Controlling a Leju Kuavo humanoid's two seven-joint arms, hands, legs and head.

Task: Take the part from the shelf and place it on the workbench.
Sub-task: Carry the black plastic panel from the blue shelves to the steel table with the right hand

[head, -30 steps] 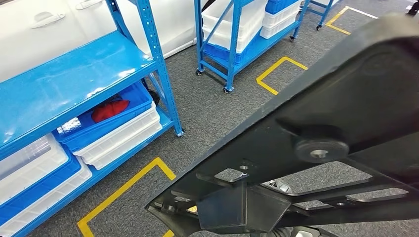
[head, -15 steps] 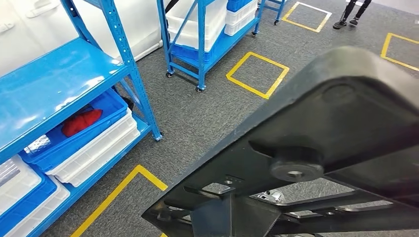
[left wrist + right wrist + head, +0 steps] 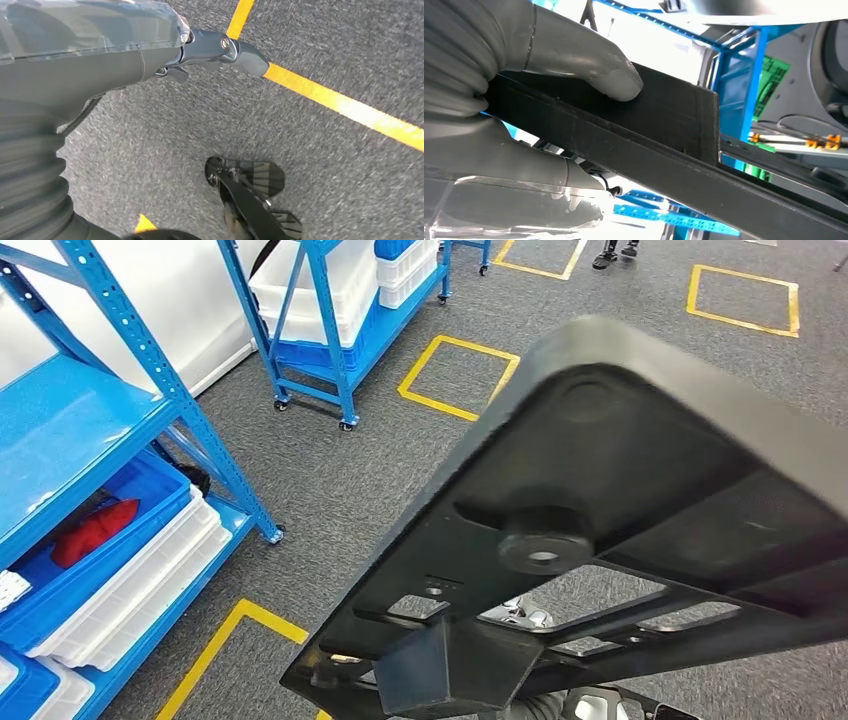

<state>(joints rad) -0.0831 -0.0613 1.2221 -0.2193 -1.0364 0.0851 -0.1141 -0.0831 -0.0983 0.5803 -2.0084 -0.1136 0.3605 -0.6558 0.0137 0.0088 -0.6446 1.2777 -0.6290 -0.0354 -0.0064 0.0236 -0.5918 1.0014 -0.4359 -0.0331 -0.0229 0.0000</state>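
Right wrist view: the right hand grips the part, a flat black piece seen edge-on. The grey thumb presses on one broad face near the part's squared-off end; the rest of the hand lies against the opposite face, so the part sits clamped between them. A narrower black bar of the part runs on past that end. Behind it stand blue shelf uprights, a blue perforated beam, a bright white surface and a green panel.
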